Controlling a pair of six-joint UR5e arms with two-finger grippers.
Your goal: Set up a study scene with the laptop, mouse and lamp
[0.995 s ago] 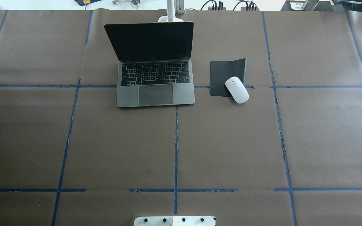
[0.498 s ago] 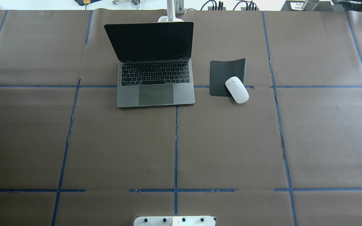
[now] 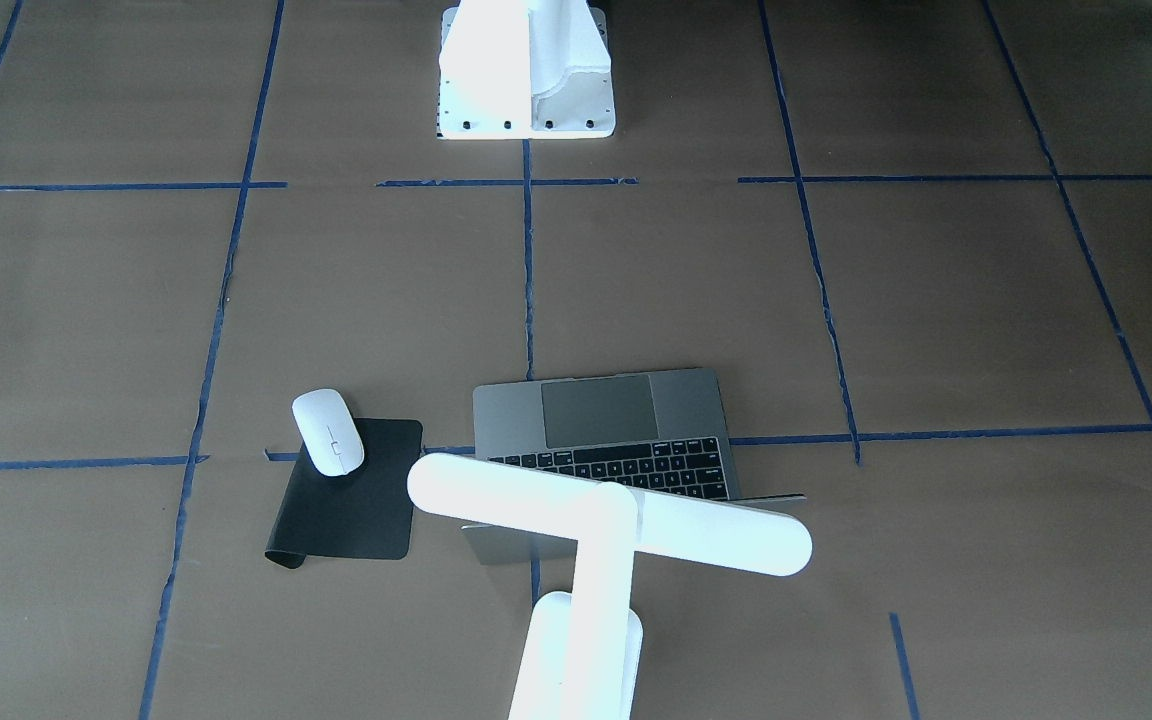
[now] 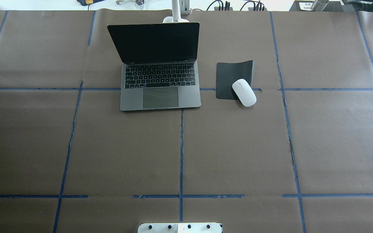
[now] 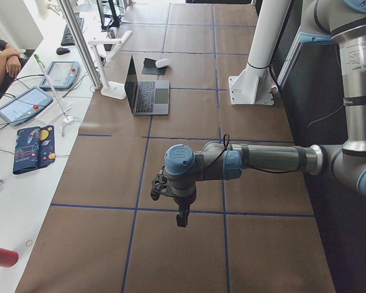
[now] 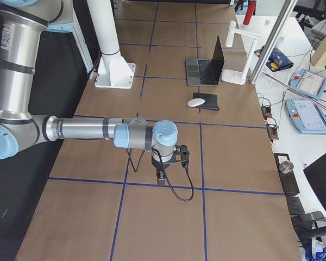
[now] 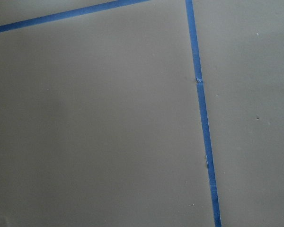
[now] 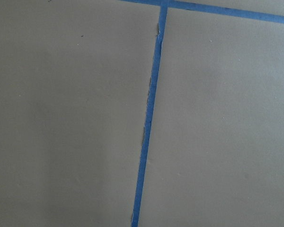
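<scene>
The lamp (image 4: 175,9) is in plain view behind the laptop (image 4: 160,97); left gripper (image 5: 182,218), right gripper (image 6: 161,179) too small to judge.

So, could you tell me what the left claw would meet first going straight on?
The left claw points straight down, so it would probably meet the bare brown table paper first, beside a blue tape line; nothing else shows beneath it.
</scene>
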